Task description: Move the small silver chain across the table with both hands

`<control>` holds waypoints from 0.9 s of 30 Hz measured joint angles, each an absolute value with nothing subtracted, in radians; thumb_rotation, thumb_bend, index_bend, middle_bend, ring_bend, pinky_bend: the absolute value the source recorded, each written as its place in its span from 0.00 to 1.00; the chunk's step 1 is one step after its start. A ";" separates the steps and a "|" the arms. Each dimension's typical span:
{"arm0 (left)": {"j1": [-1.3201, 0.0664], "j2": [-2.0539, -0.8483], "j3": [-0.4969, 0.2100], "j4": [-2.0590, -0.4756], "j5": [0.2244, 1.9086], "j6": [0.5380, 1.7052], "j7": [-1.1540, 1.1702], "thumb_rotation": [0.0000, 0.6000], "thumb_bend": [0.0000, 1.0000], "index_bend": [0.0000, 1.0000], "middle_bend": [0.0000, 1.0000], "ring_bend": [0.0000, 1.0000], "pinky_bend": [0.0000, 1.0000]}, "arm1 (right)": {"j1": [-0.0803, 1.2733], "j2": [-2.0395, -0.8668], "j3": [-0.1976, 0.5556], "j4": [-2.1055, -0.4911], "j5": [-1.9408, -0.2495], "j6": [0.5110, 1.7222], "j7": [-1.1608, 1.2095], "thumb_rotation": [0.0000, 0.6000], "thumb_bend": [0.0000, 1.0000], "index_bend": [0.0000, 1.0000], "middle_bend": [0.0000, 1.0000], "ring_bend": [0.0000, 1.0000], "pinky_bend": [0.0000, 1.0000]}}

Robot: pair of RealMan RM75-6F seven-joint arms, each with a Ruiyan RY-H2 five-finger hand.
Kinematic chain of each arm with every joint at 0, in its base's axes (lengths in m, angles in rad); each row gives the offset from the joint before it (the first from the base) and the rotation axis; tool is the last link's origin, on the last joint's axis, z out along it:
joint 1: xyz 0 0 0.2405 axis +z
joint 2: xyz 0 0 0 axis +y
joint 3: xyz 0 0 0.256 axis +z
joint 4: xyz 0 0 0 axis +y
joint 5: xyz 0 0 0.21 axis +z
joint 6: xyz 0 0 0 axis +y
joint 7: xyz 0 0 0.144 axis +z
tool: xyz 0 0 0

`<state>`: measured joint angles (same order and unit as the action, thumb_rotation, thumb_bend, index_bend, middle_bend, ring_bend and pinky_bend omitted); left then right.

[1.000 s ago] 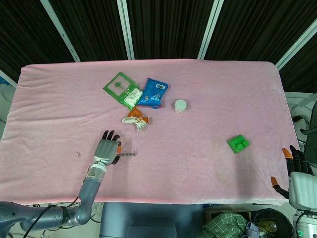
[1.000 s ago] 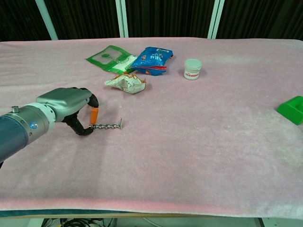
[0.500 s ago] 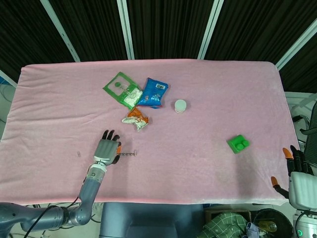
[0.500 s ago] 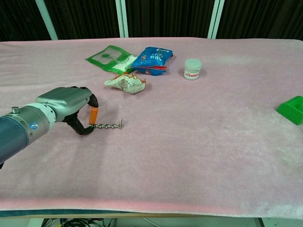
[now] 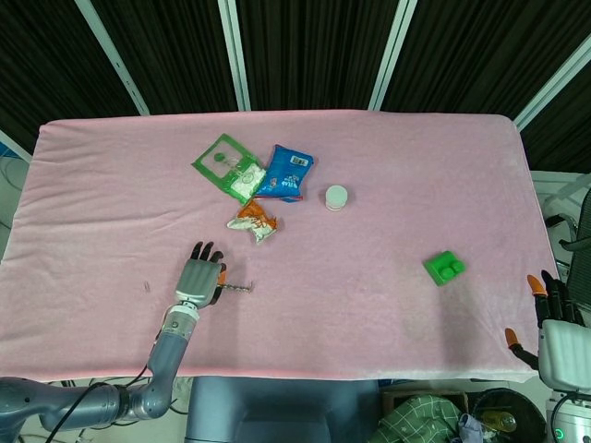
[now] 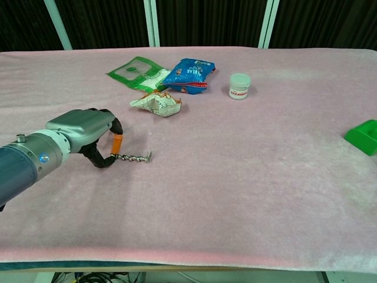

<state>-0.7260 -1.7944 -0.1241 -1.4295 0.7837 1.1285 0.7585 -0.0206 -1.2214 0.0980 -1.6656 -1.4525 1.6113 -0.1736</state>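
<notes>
chain [image 6: 134, 157] end seems pinched in my left hand [image 6: 88, 132]; drag low and slow rightward, right hand [image 5: 551, 318] idle, fingers spread.

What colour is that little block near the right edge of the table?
The block is bright green; the head view shows it best.

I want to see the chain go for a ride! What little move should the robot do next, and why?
Probably lift the left hand a little and carry the silver chain toward the middle. Its fingers pinch one end while the rest trails on the pink table, and the right hand waits open off the right edge.
</notes>
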 measured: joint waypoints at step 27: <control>-0.715 -1.621 -0.155 -1.542 0.882 1.164 0.743 1.00 0.48 0.62 0.26 0.00 0.00 | -0.025 -1.219 0.100 -1.677 -1.460 1.616 -0.170 1.00 0.20 0.09 0.00 0.02 0.22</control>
<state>-0.7151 -1.6211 -0.1550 -1.5423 0.8818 1.1635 0.7427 -0.0246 -1.2191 0.0995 -1.6767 -1.4595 1.6160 -0.1705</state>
